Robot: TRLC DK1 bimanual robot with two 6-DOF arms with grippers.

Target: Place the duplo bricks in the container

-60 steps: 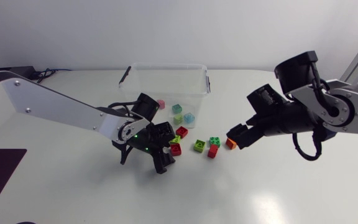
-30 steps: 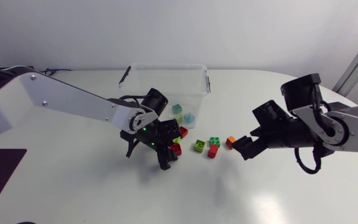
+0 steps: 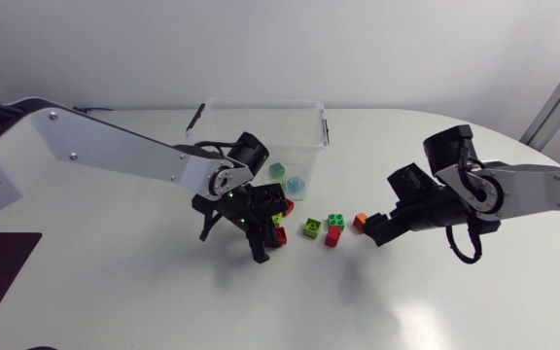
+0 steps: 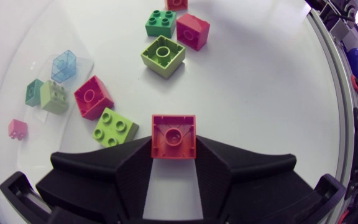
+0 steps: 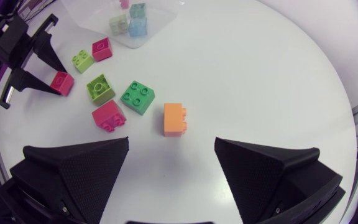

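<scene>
The red brick (image 4: 173, 135) is the one in play. It's clamped in the left jaws, one finger on each side, and its hollow underside with a single round tube faces the wrist cam. It sits at the near-left end of the loose pile, low over the white surface (image 3: 163, 301), but I can't tell if it's actually touching.

Versus a second ago, the left arm (image 3: 115, 160) has swung its wrist right and farther back, closer to the container (image 3: 261, 102), while the red brick is in about the same spot. The right arm (image 3: 523, 190) was nose-on to the orange brick (image 5: 174, 118) back then. Now its jaws are spread wide just to the right of it, not touching, and the orange one hasn't budged.

The other loose bricks, going left to right:
- a lime four-stud brick (image 4: 115, 127) just beside the held one
- another red brick (image 4: 92, 96)
- a lime brick lying hollow side up (image 4: 163, 56)
- a green four-stud brick (image 5: 137, 98)
- a red one (image 5: 109, 115) with its studs on the side
- the orange one, off on its own

The container is clear plastic, on the far side of the pile. Inside are a see-through blue brick (image 4: 64, 62), a teal one (image 4: 35, 92), a pale lime one (image 4: 55, 98) and a small pink one (image 4: 16, 129).
</scene>
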